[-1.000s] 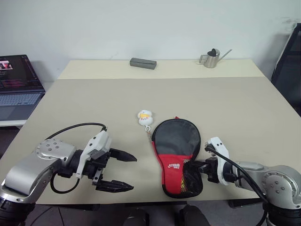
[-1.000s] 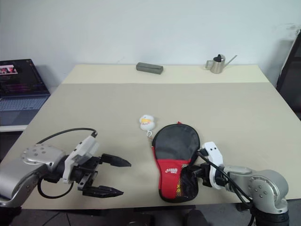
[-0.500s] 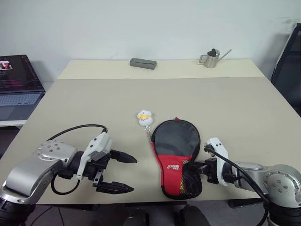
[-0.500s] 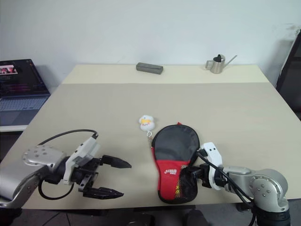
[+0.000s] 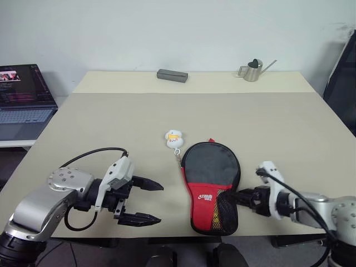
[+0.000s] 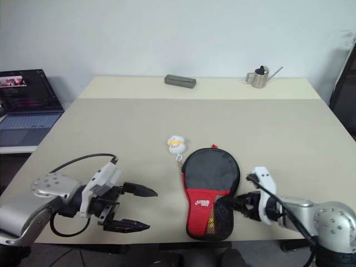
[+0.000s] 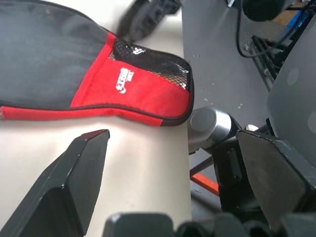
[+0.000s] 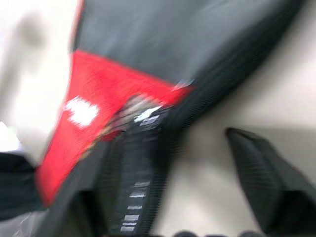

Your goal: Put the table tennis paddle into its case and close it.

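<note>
The right gripper [image 5: 240, 198] has pulled a little away from the case [image 5: 211, 183]: a second ago its tips sat against the case's mesh corner, pinched shut, and now they lie just beside that lower right edge with the fingers spread. The right wrist view is blurred, but it seems to show one finger [image 8: 269, 190] apart from the fabric and the other low beside the mesh pocket, with nothing between them; whether a tip still brushes the mesh cannot be told. The case itself lies where it lay, flat near the table's [image 5: 289, 128] front edge, its round black part away from the robot and its red panel and mesh toward it. The paddle is not to be seen apart from the case, so it is presumably inside.

The left gripper [image 5: 149, 203] is unchanged, well to the left of the case, its two black fingers splayed wide and empty over bare table.

The plush charm [image 5: 173, 138] rests just beyond the case's upper left rim, joined by its chain.
</note>
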Motion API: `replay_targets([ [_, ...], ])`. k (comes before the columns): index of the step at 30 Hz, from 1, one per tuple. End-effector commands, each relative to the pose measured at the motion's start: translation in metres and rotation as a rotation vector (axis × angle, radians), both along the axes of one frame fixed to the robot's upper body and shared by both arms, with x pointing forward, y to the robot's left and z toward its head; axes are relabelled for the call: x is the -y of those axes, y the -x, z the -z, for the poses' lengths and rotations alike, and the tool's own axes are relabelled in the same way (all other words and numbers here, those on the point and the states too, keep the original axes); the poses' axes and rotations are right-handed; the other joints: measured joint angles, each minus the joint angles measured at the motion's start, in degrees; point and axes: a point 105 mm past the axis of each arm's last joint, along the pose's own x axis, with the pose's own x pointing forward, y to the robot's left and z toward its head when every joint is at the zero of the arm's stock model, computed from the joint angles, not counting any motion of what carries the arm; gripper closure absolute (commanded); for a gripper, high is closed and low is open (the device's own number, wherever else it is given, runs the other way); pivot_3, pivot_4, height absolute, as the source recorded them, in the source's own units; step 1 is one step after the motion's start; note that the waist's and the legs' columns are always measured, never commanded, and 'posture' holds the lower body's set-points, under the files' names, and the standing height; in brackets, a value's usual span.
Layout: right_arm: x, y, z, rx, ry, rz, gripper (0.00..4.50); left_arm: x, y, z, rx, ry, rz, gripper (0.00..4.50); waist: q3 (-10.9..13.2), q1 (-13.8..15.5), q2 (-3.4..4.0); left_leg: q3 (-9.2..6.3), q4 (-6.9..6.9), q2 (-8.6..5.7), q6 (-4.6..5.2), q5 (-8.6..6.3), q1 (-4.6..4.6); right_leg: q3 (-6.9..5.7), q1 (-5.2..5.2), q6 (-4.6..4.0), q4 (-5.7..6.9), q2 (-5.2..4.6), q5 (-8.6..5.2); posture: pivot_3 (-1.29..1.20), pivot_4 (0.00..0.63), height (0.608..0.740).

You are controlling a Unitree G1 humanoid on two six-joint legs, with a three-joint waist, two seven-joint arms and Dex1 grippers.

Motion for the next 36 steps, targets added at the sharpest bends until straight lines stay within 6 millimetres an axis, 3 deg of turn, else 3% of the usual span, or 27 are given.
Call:
replay_targets([
  [1, -0.002, 0.002, -0.02, 0.072, -0.032, -0.054, 0.12, 0.002, -0.004, -0.004, 0.037, 0.007, 0.0, 0.0, 0.04, -0.04, 0.07, -0.01, -0.02, 0.02, 0.0, 0.0, 0.03, -0.01, 0.03, -0.02, 0.0, 0.02, -0.01, 0.0, 0.15, 0.74],
  [9, -0.015, -0.009, -0.067, 0.36, -0.043, -0.202, 0.05, 0.003, -0.019, -0.008, 0.082, 0.042, -0.084, 0.0, 0.07, -0.07, 0.1, -0.07, 0.01, 0.02, 0.02, -0.01, 0.13, -0.11, 0.25, -0.01, -0.08, 0.02, -0.02, 0.0, 0.15, 0.74],
  [15, -0.031, -0.024, -0.089, 0.602, 0.024, -0.331, 0.05, 0.003, -0.029, -0.008, 0.104, 0.059, -0.174, 0.0, 0.07, -0.08, 0.09, -0.12, -0.01, 0.02, 0.01, -0.01, 0.16, -0.16, 0.28, 0.01, -0.16, 0.02, -0.02, 0.0, 0.15, 0.74],
  [23, -0.054, -0.038, -0.082, 0.711, 0.046, -0.505, 0.05, -0.018, -0.074, -0.019, 0.273, 0.062, -0.469, 0.0, 0.1, -0.06, 0.03, -0.21, 0.0, 0.0, 0.0, -0.01, 0.14, -0.22, 0.3, 0.0, -0.2, 0.0, -0.01, 0.0, 0.15, 0.74],
  [30, -0.075, -0.047, -0.074, 0.773, 0.007, -0.603, 0.05, -0.033, -0.083, -0.023, 0.311, 0.02, -0.53, 0.0, 0.11, -0.11, 0.03, -0.22, -0.03, -0.01, -0.03, -0.03, 0.14, -0.19, 0.28, 0.0, -0.31, 0.0, -0.01, 0.0, 0.15, 0.74],
  [36, -0.098, -0.047, -0.054, 0.652, -0.138, -0.669, 0.05, -0.037, -0.089, -0.031, 0.327, 0.022, -0.549, 0.0, 0.11, -0.01, 0.03, -0.28, -0.02, -0.03, -0.06, -0.04, 0.13, -0.21, 0.27, -0.01, -0.31, 0.0, -0.01, 0.0, 0.15, 0.74],
])
